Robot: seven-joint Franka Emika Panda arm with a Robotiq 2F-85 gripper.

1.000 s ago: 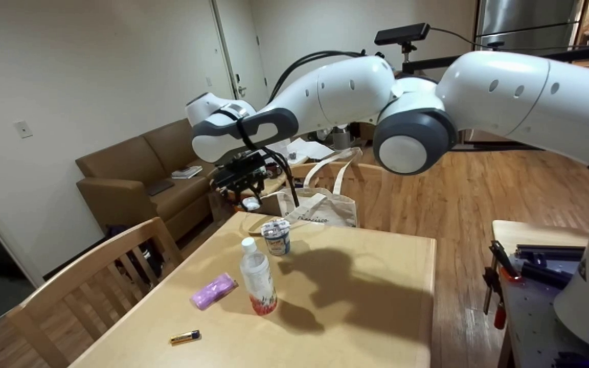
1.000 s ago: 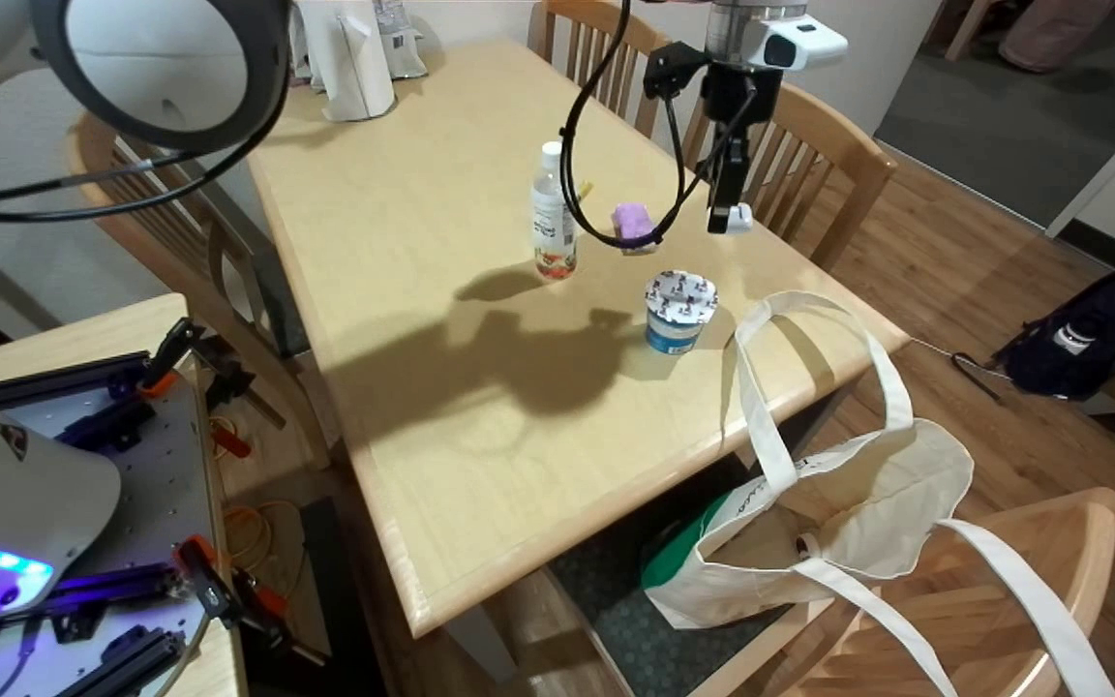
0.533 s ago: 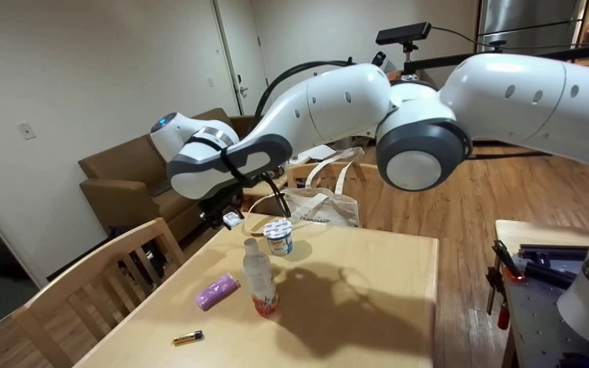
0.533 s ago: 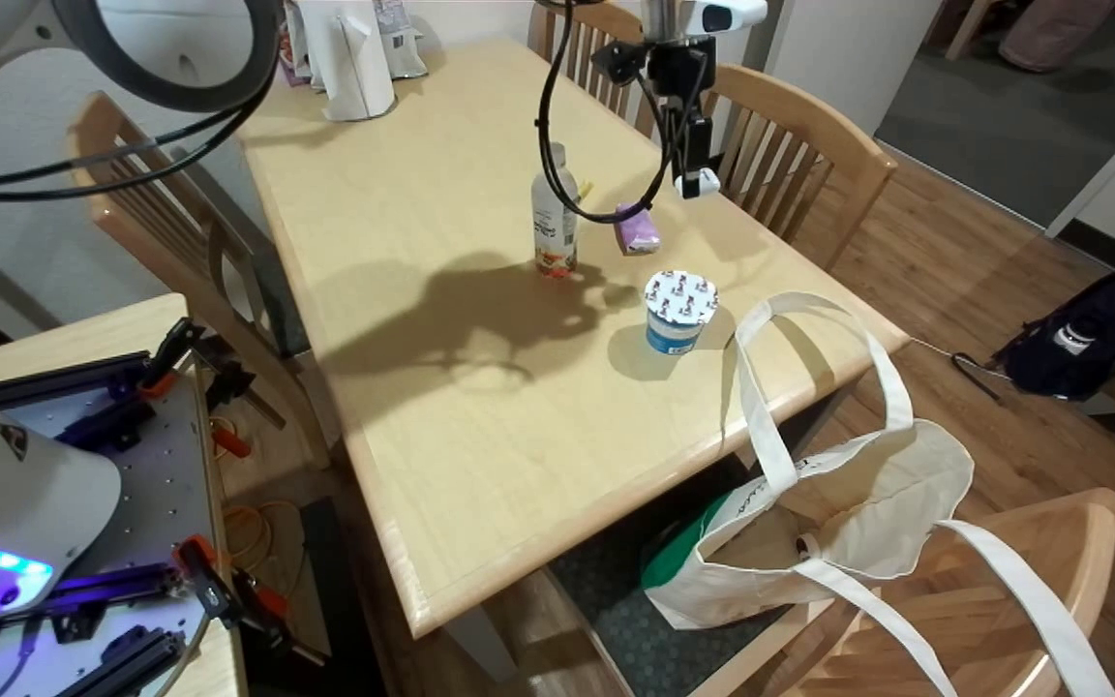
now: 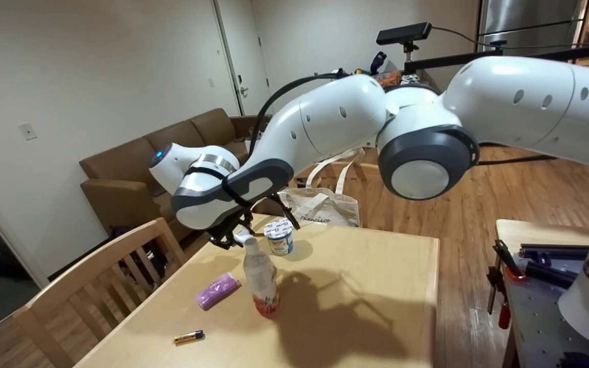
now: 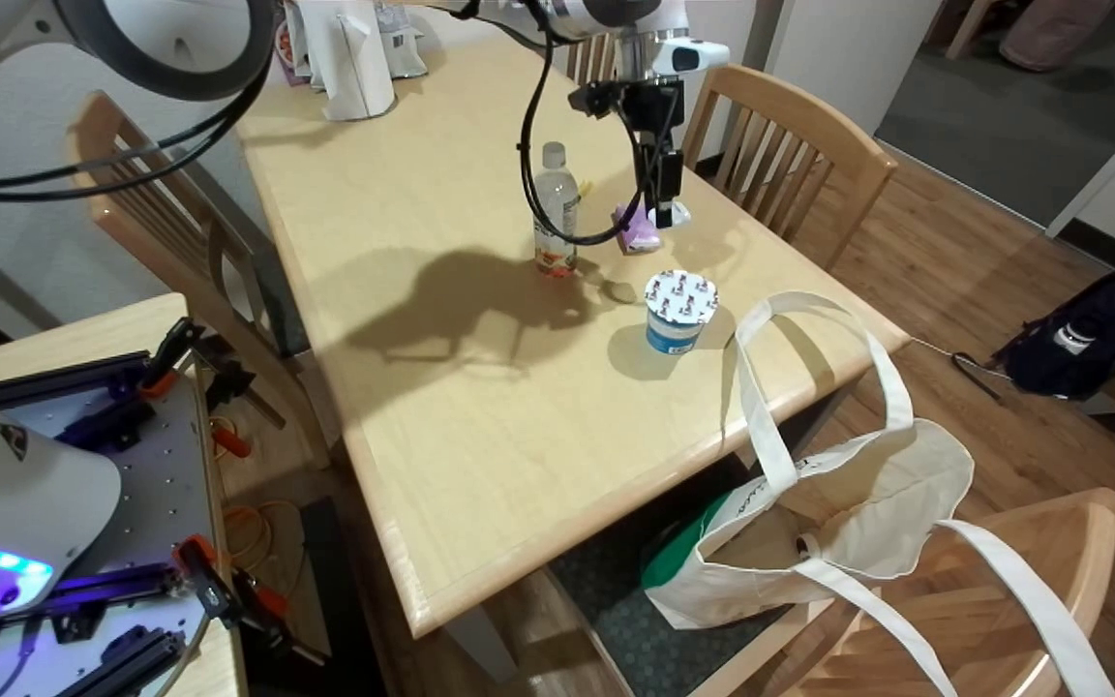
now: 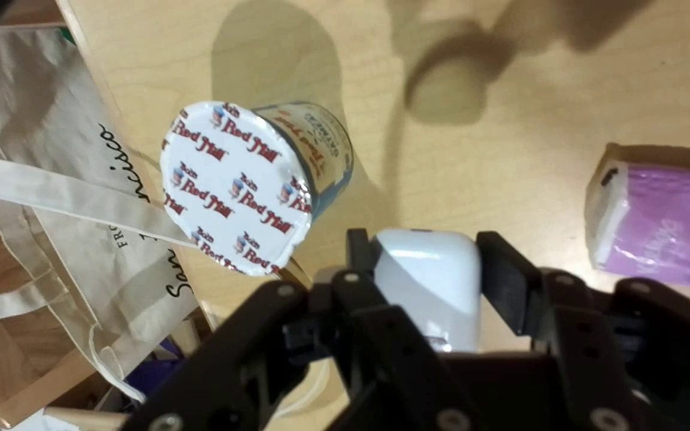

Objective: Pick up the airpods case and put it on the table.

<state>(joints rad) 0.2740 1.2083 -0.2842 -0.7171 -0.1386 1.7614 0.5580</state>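
Observation:
The white airpods case [image 7: 429, 281] sits between the two black fingers of my gripper [image 7: 426, 257] in the wrist view; the fingers are shut on its sides. The case also shows in both exterior views, small and partly hidden by a finger [image 5: 242, 236] [image 6: 676, 214]. My gripper [image 6: 666, 213] holds it above the light-wood table [image 6: 480, 465], between the oatmeal cup and the purple pack as seen in the wrist view. A gap to the tabletop seems to remain; its height is hard to tell.
A clear bottle [image 5: 261, 278] stands near the gripper. An oatmeal cup [image 7: 237, 185] and a purple tissue pack [image 7: 674, 224] flank the case. A battery [image 5: 188, 337] lies farther along the table. A tote bag [image 6: 838, 523] hangs by the table edge, its handle reaching over it.
The gripper, holding the case, has moved a short way sideways over the tabletop. In the last half second it has moved lower. The objects on the table have not moved.

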